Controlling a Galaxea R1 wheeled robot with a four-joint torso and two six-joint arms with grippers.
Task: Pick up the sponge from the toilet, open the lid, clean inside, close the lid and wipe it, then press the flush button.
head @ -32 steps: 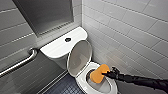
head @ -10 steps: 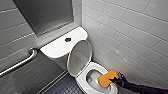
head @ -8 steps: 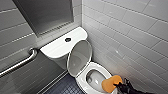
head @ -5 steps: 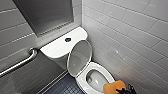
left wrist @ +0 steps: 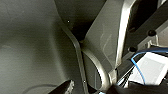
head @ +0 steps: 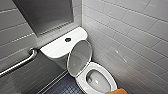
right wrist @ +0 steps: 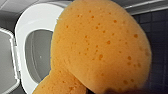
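**Sponge held over the open toilet**

The toilet stood in the corner of a room with grey-tiled walls, and its lid was raised and leaned back against the tank. The bowl lay open, with the white seat down around it. The flush button sat in the middle of the flat white tank cover, untouched. A grey recessed niche was set into the wall above the tank, and a metal grab bar ran along the wall beside it. Dark small-tiled floor showed at the foot of the bowl.

The sponge showed as an orange sliver at the near edge of the head view, just beside the front of the seat rim. In the right wrist view it loomed close, with the open bowl behind it, and the right gripper held it. Whether the left gripper was wide or narrow could not be told.
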